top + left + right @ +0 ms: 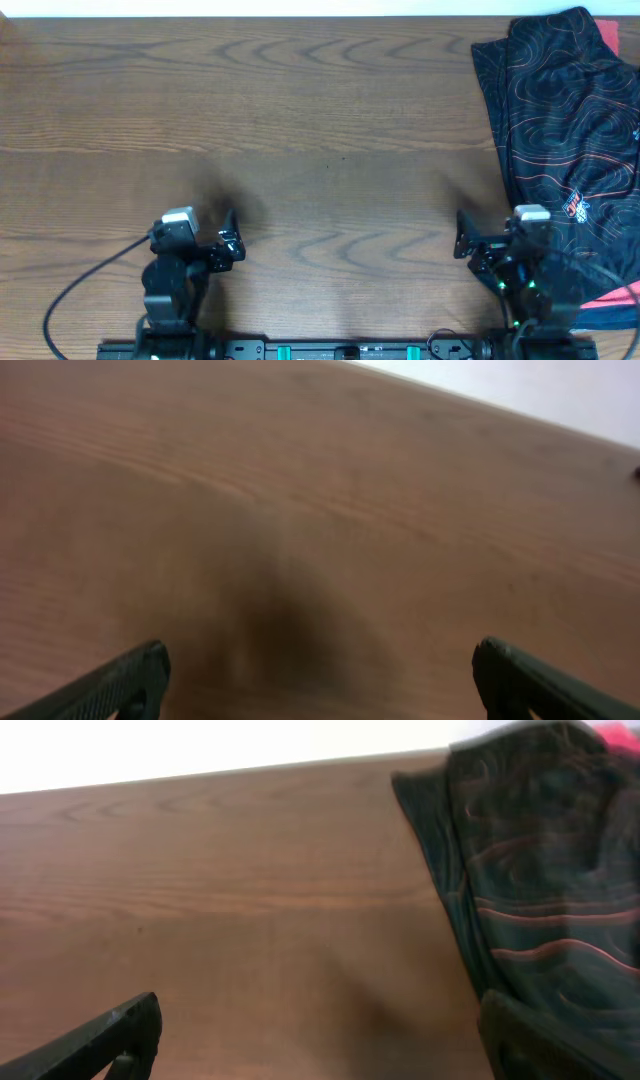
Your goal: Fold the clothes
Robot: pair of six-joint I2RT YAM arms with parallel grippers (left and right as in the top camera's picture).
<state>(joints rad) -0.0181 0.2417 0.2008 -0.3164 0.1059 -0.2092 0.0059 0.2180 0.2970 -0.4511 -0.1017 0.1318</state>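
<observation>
Overhead has the clothes bunched along the right edge of the desk (300, 100). The black shirt (560, 110) with the thin orange contour lines runs from the far right corner down toward the near edge. It's rumpled, and there's a small logo patch on its near part. The red T-shirt (608, 28) only peeks out: a sliver at the far right corner and another strip down by the near right edge. It looks like it's under the black one.

You've got the rest of the desk as bare wood, from the left edge across the middle up to the shirt's left hem. Both arms sit by the near edge, well apart from each other, with the right one partly over the shirt's near end.

Left wrist view shows your left gripper (320, 670) with fingers spread wide and nothing between them. It's just blurry wood and a dark shadow, no clothes you can make out.

Right wrist view shows the right gripper (320, 1020) spread just as wide and empty. Here the black shirt sits ahead on the right, close to the right finger. Whether they touch, can't tell.
</observation>
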